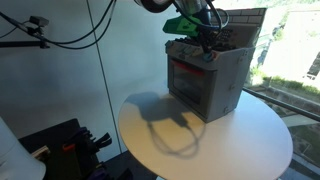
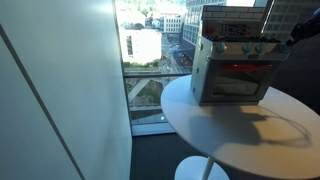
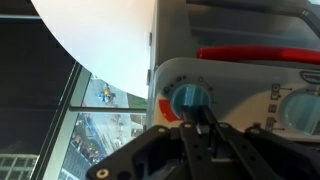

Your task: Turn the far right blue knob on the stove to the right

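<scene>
The grey toy stove (image 1: 205, 88) with a red-orange oven handle stands on a round white table in both exterior views (image 2: 232, 78). In the wrist view a blue knob (image 3: 190, 97) sits at the end of the stove's front panel, beside a red mark. My gripper (image 3: 197, 118) points straight at this knob. Its two fingers are drawn close together and their tips meet the knob's lower part. In an exterior view the gripper (image 1: 206, 54) hangs at the stove's top front edge. The arm comes in from the edge of an exterior view (image 2: 298, 36).
The round white table (image 1: 240, 140) has a free edge all round. A second blue knob (image 3: 306, 110) and a red oven handle (image 3: 258, 55) are next to the gripper. A floor-to-ceiling window (image 2: 150, 60) stands close behind the table. Dark equipment (image 1: 60, 145) is on the floor.
</scene>
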